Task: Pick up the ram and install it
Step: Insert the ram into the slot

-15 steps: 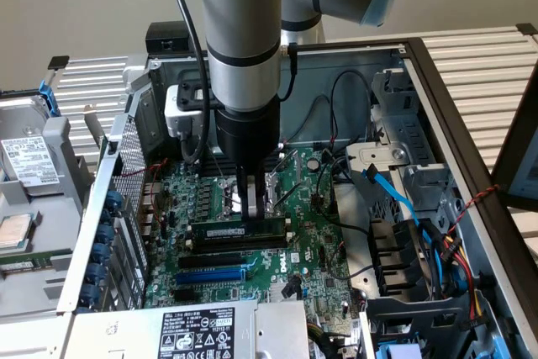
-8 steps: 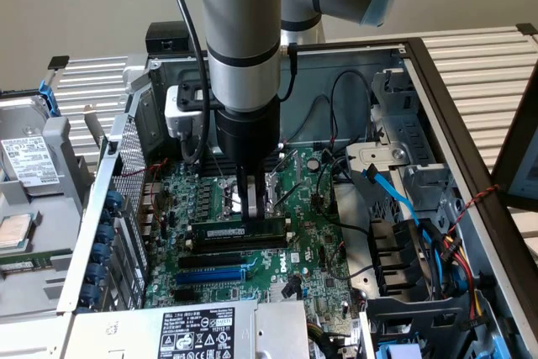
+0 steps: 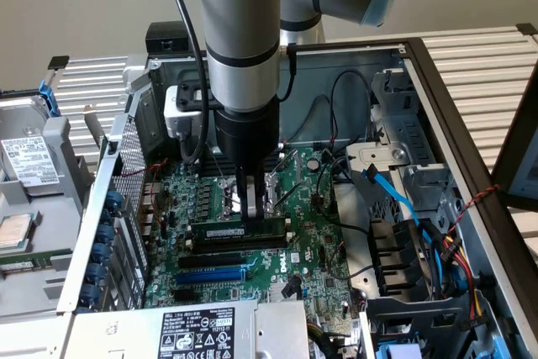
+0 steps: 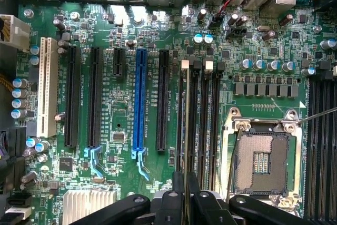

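The ram [image 3: 238, 231] stands on edge across the green motherboard [image 3: 315, 233], its label facing the camera, in line with the long black memory slots [image 4: 202, 125]. My gripper [image 3: 252, 206] comes straight down onto the stick's middle and is shut on it. In the wrist view the ram [image 4: 185, 125] shows edge-on as a thin line running from between the fingertips of my gripper [image 4: 185, 185] to a white latch [image 4: 185, 65]. I cannot tell whether it is pressed fully into the slot.
The open CPU socket [image 4: 261, 156] lies right beside the memory slots. A blue expansion slot [image 4: 140, 98] and black ones [image 4: 95, 96] sit on the other side. Cables [image 3: 395, 191] and a drive cage [image 3: 403, 266] crowd the exterior view's right, and a power supply [image 3: 197, 329] sits in front.
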Controlling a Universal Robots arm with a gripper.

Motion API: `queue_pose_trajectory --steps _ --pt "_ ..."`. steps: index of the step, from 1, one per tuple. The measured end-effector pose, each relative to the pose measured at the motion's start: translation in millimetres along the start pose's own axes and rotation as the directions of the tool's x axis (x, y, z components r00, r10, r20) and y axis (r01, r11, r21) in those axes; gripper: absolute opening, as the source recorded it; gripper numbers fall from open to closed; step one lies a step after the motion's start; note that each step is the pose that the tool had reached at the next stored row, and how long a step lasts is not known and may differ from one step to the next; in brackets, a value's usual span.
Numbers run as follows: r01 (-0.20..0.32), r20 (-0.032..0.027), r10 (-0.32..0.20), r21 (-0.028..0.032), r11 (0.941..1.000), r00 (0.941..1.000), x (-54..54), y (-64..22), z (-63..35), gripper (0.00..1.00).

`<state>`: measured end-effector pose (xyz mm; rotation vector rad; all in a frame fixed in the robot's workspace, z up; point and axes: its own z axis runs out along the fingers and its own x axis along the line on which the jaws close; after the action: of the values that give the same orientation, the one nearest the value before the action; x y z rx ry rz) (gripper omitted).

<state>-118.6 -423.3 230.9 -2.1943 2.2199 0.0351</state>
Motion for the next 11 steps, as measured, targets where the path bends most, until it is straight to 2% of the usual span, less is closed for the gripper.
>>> queue_pose_trajectory --steps 5,11 --pt "0.000 0.0002 0.000 0.0078 1.0000 1.0000 0.0 0.0 0.5 0.14" --pt "0.000 0.0003 0.000 0.0082 1.0000 1.0000 0.0 1.1 0.6 0.14"
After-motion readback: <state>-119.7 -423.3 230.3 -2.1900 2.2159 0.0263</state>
